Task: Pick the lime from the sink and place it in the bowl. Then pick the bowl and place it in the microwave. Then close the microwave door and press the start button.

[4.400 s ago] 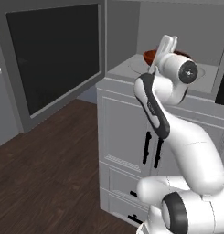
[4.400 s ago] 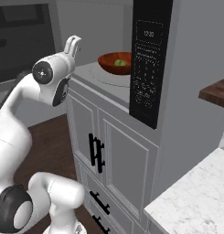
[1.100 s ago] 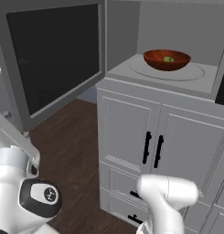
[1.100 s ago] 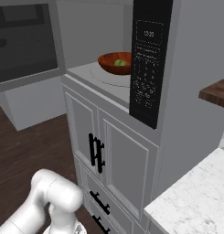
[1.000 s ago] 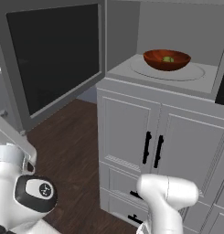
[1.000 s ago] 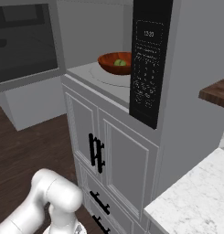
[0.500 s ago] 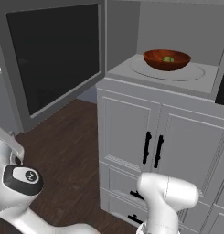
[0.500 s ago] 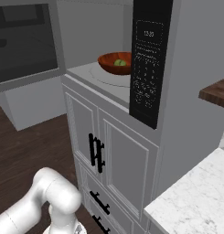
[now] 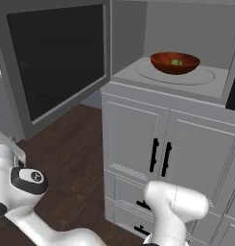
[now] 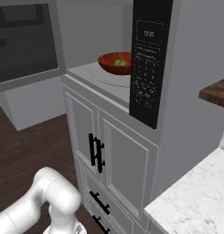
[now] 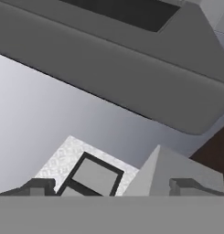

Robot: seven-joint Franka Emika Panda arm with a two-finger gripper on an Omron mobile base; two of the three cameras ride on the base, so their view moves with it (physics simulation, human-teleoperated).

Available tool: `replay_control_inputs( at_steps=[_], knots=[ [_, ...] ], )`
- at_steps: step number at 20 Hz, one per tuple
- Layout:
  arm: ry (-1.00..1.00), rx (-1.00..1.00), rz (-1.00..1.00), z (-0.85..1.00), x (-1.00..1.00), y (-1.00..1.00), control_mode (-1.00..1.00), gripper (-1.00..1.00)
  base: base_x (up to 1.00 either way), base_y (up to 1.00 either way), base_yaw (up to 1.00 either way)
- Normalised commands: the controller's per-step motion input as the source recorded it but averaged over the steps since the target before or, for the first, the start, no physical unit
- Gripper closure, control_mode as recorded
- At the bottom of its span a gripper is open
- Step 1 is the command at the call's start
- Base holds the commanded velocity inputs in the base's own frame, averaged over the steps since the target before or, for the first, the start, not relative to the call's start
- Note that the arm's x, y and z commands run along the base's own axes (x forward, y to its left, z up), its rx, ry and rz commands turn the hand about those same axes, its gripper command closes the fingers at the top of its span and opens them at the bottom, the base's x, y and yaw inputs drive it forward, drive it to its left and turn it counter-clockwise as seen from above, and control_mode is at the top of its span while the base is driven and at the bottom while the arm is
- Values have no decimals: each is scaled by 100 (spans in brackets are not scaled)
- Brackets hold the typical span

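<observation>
1. Two-finger gripper (image 11: 113, 185): small dark finger tips (image 11: 38, 185) spread wide, nothing between them; seen in the hand view, just below the door's frame.
2. Large grey-framed microwave door (image 9: 61, 62) with a dark glass window: swung open to the left.
3. Small round yellow-green lime (image 9: 176, 62): lying inside the bowl.
4. Wide shallow reddish-brown wooden bowl (image 9: 163, 61): resting on the round turntable plate (image 9: 198, 77) in the pale interior of the large grey built-in microwave (image 10: 79, 36).
5. Black control panel (image 10: 147, 64): right of the cavity.
6. Grey panelled cabinet doors (image 9: 138, 144) with black handles: below the microwave.
</observation>
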Motion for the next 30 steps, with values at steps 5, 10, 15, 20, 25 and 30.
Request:
replay_control_inputs(
  at_steps=[5, 10, 15, 20, 25, 30],
  knots=[
    [-11, 1, -8, 0, 34, -43, -100, -100, 0, 0, 0],
    [-21, 4, -9, 5, 10, -48, -100, -100, 0, 0, 0],
    [-38, 18, -6, 16, -21, -67, -100, -100, 0, 0, 0],
    [-33, 25, -5, 32, -5, -89, -100, -100, 0, 0, 0],
    [-22, 38, -6, 36, -8, -100, -100, -100, 0, 0, 0],
    [-27, 39, -2, 48, -20, -99, -100, -100, 0, 0, 0]
  ],
)
